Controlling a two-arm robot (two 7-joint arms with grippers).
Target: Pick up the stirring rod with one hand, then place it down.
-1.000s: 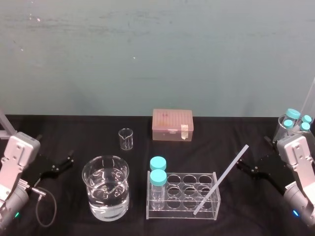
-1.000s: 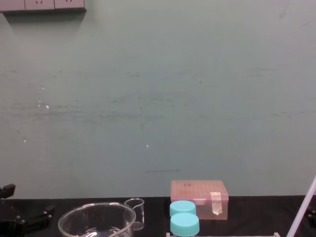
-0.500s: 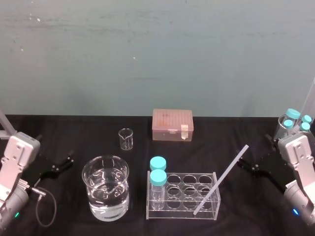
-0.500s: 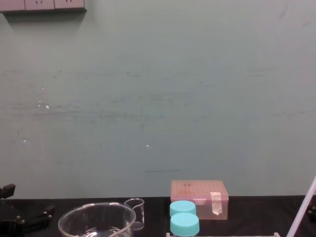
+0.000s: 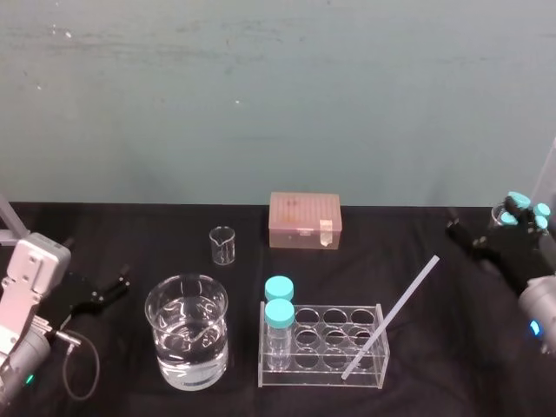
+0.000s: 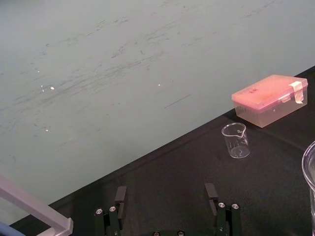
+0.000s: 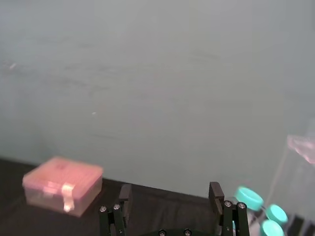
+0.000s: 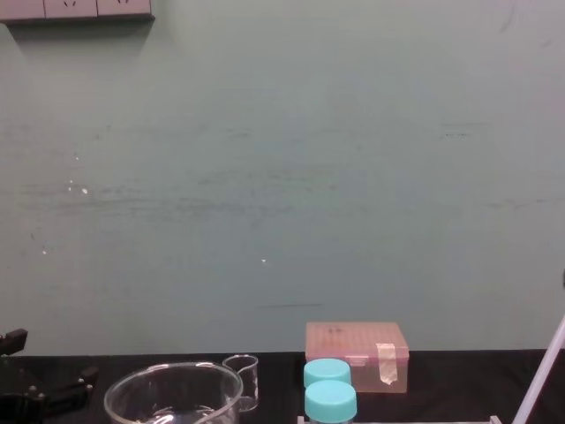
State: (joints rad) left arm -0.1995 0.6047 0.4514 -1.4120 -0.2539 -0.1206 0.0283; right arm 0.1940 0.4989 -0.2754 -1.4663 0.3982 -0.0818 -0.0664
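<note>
Black cloth covers the table [image 5: 130, 234] under a teal wall. Far left of the clear tube rack [image 5: 313, 375] hangs the left gripper [image 5: 109, 294]; the left wrist view shows its fingers [image 6: 210, 192] spread wide with nothing between them. Just left of the rack stands a large beaker [image 5: 187, 343] of water, and behind that a small empty beaker [image 5: 223, 245]. Two blue-capped bottles [image 5: 280, 306] fill the rack's left wells, and a pink box [image 5: 304, 220] lies behind it. The stirring rod [image 5: 391, 317] leans in the rack, its lower end in the front right well and its top tilted out past the right side. Well to the right and behind is the right gripper [image 5: 459, 233], jaws parted and apart from the rod, in front of more blue-capped vials [image 5: 521, 208].
</note>
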